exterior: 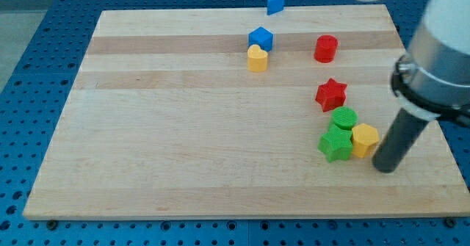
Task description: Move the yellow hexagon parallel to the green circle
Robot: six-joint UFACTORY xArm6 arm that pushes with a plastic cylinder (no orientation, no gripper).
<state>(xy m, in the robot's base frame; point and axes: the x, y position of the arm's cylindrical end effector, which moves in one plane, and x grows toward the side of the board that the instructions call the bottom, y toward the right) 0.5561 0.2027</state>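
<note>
The arm carries no pincer at all, only a rod, so there is nothing to spread or press together. My tip [385,169] rests on the board [183,128] just to the right of the yellow hexagon [364,139], close enough that I cannot tell whether they touch.

The hexagon lies near the board's right edge, touching the green star [336,144] on its left and sitting just below and right of the green circle [344,118].

The risk I see lies in that crowding. A push toward the left would likely drive the hexagon into the star, and perhaps the circle too, shifting the very block it must line up with. An off-centre push could also make the hexagon spin and slip off my tip.

Counting from left to right: one yellow heart-like block [257,58], one blue block [261,37] touching it from above, one blue piece [275,2] at the top edge, one red cylinder [325,48], one red star [330,94], one green star, one green circle, one yellow hexagon. That makes two yellow, two blue, two red, two green.
</note>
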